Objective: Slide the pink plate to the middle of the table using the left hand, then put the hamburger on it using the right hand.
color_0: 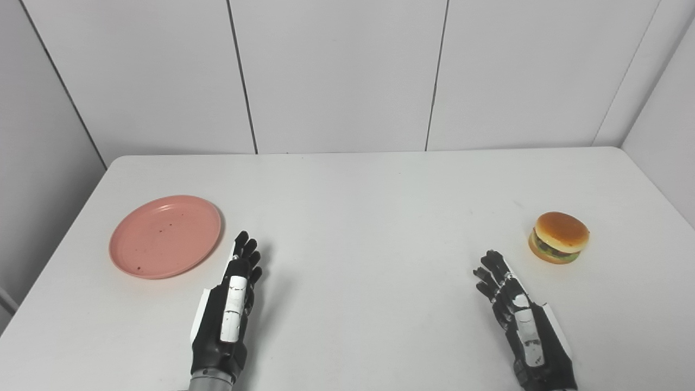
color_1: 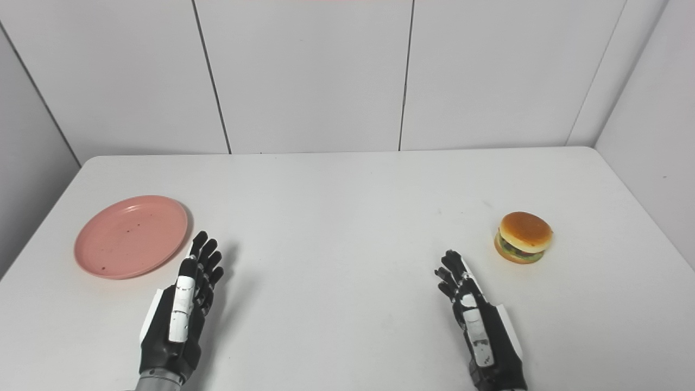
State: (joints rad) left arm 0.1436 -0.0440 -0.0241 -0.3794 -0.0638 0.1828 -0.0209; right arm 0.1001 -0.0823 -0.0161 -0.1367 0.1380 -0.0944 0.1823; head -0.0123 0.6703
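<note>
on the white table (color_0: pixel 358 217), the pink plate (color_0: pixel 165 236) lies left, the hamburger (color_0: pixel 559 238) right, both apart from the empty, spread-fingered left hand (color_0: pixel 231 304) and right hand (color_0: pixel 516 315).

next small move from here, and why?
Probably move the left hand left onto the plate's near rim. The plate sits at the table's left side, untouched; both hands are open, and the burger waits by the right hand.

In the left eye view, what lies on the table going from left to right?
Pink plate → left hand → right hand → hamburger.
</note>
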